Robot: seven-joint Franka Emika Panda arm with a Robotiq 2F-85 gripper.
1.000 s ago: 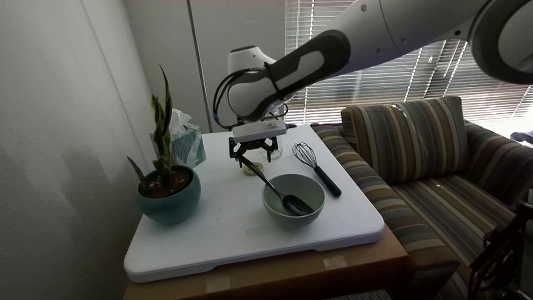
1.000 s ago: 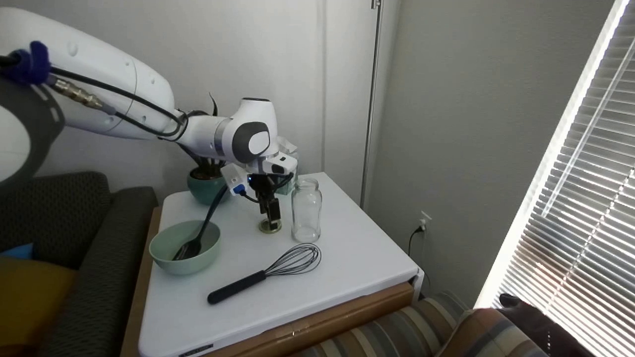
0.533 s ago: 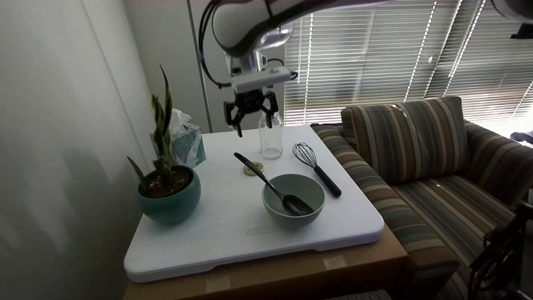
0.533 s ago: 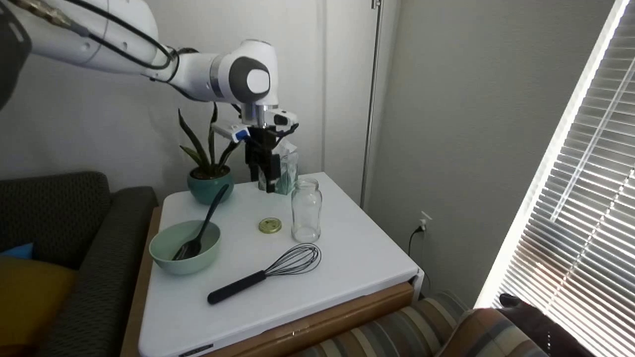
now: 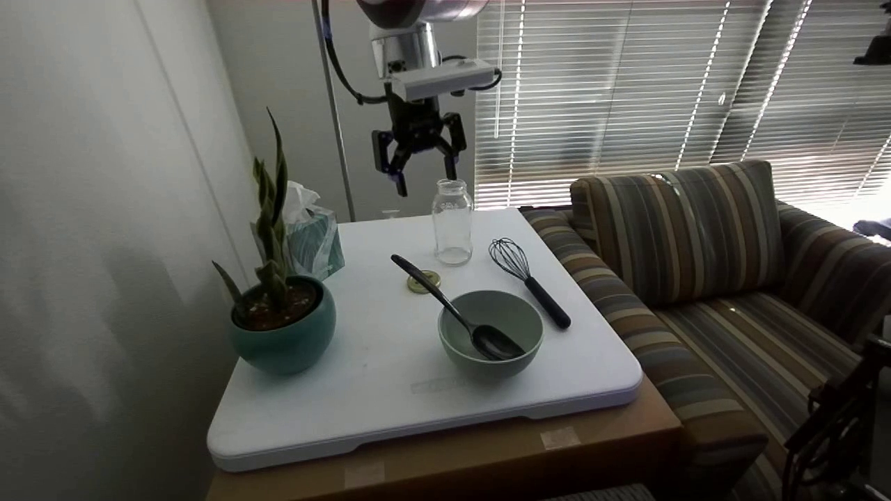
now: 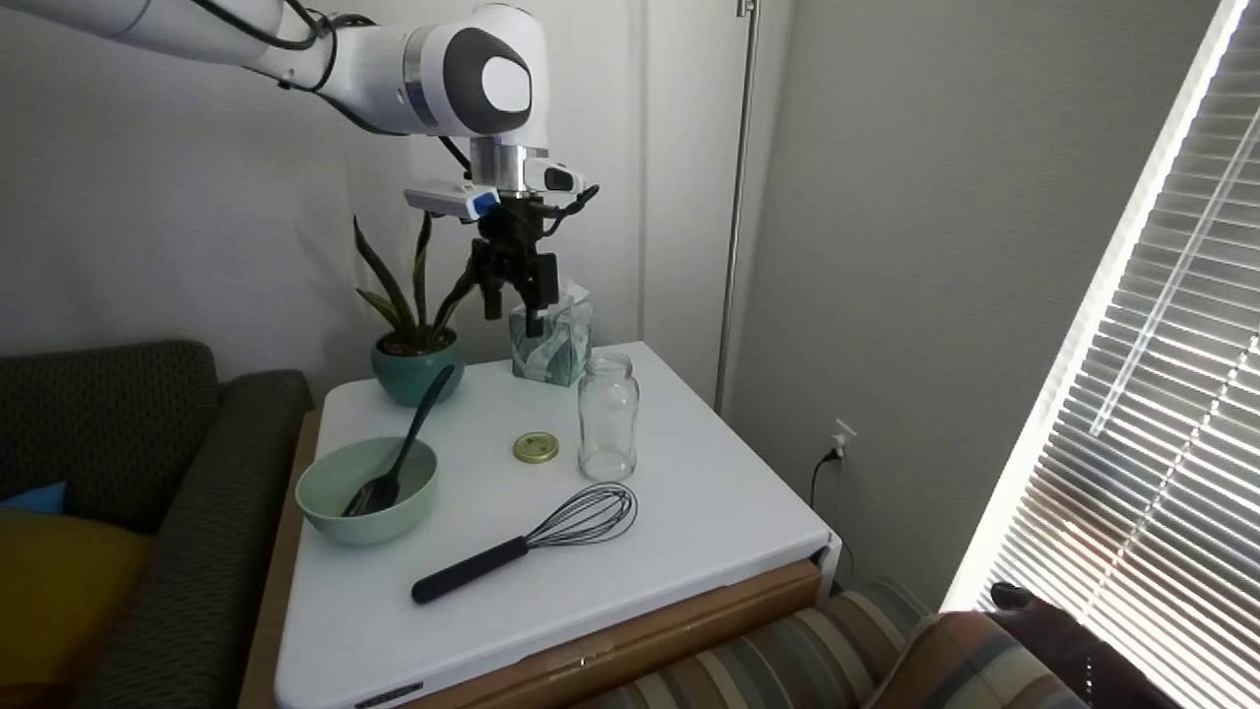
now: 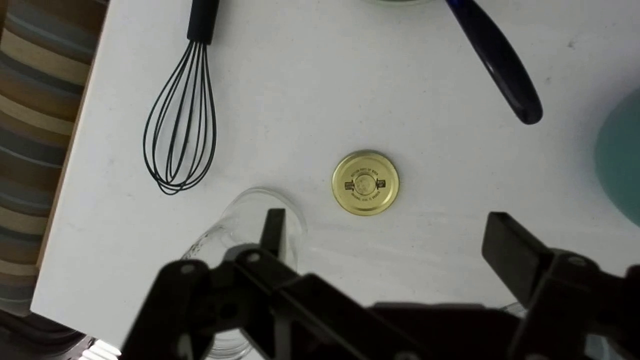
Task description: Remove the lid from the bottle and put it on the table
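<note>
The lid (image 5: 424, 282) is a flat gold disc lying on the white table (image 5: 334, 410); it also shows in an exterior view (image 6: 535, 447). In the wrist view the lid (image 7: 365, 183) lies printed face up. The clear glass bottle (image 6: 607, 423) stands upright and uncapped beside the lid; it also shows in an exterior view (image 5: 453, 226). My gripper (image 5: 426, 179) is open and empty, high above the table. In the wrist view the gripper's (image 7: 389, 234) fingers are wide apart, the left one covering part of the bottle (image 7: 245, 215).
A green bowl (image 6: 340, 522) with a black spoon (image 5: 495, 342) and a whisk (image 6: 581, 517) lie near the lid. A potted plant (image 5: 284, 344) and a tissue box (image 6: 551, 345) stand by the wall. A small clear object (image 5: 391, 213) shows at the table's far edge.
My gripper has risen from beside the lid to high above the table, its fingers staying apart. The lid and the bottle have not moved.
</note>
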